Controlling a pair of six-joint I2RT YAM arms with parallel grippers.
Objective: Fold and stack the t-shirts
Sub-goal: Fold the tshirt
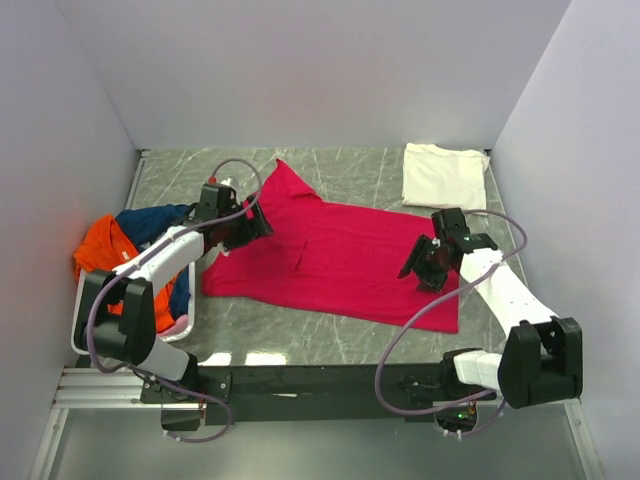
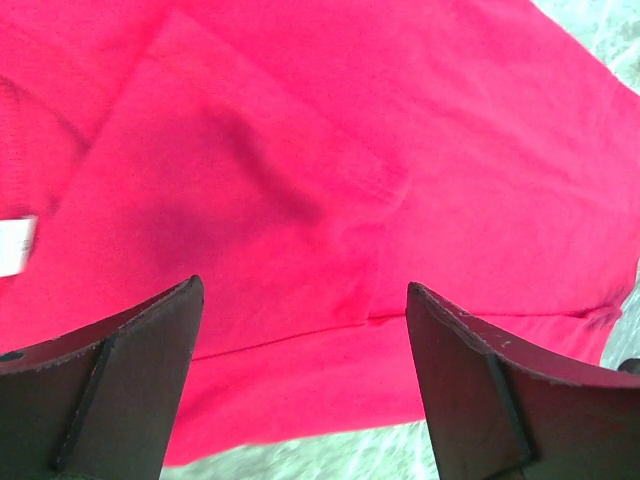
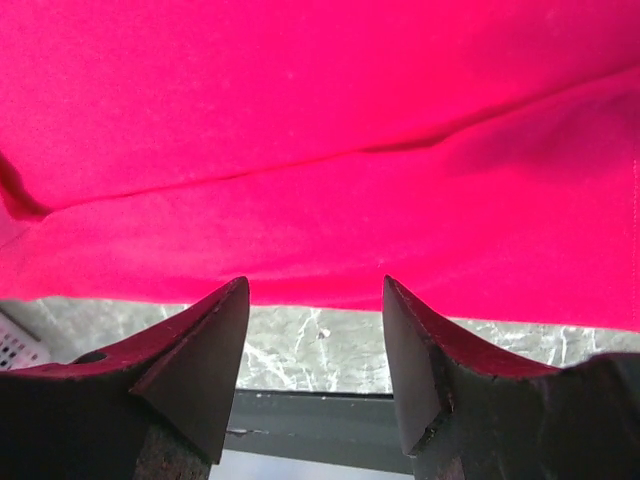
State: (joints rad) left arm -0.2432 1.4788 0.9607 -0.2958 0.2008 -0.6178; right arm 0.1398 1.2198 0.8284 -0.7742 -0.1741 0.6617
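Grippers (image 1: 258, 226) (image 1: 418, 268) agape over crimson tee (image 1: 340, 255); basket (image 1: 192, 325) holds tees (image 1: 130, 262).

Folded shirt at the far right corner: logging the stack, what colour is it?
Cream-white folded shirt, clearest in the top external view.

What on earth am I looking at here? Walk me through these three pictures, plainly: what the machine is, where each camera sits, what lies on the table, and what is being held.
These are two robot arms bolted at the near edge of a marble-patterned table. The wide picture comes from a camera above and behind them. The other two come from a camera on each wrist, so the dark wedges at the bottom are that arm's own fingers.

A crimson-pink t-shirt lies spread out in the middle. A folded cream-white t-shirt sits at the far right corner. At the left, a white basket holds an orange t-shirt and a navy one.

The left gripper and the right gripper are both open over the crimson shirt's edges. Nothing is held.
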